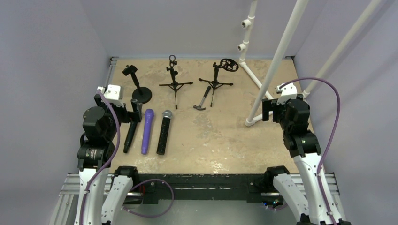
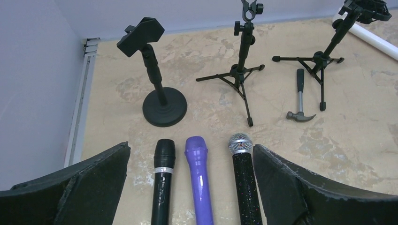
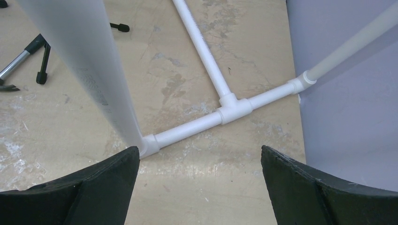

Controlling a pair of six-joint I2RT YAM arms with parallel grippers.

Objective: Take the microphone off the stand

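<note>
My left claw point(image 2: 191, 147) and right claw point(image 3: 200, 152) both gape wide, holding nothing. The black, purple and glittery microphones point(image 2: 199, 178) lie flat near the table's point(image 1: 225, 140) left edge, and every stand point(image 2: 164, 105) looks bare. I judge the lifting finished, so I should back off high and nudge nothing.

Tan table point(image 1: 225, 140): three microphones point(image 1: 147, 131) side by side, three stands point(image 1: 175, 85), hammer point(image 1: 203, 100), pipe frame point(image 1: 253, 75).

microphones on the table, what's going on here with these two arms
Nothing is being held. The left arm hangs with open jaws over the black microphone, purple microphone and sparkly microphone, lying side by side on the table. Behind them the round-base stand, middle tripod stand and right tripod stand are empty, a hammer beside them. The right arm, jaws open too, faces the white pipe frame.
</note>
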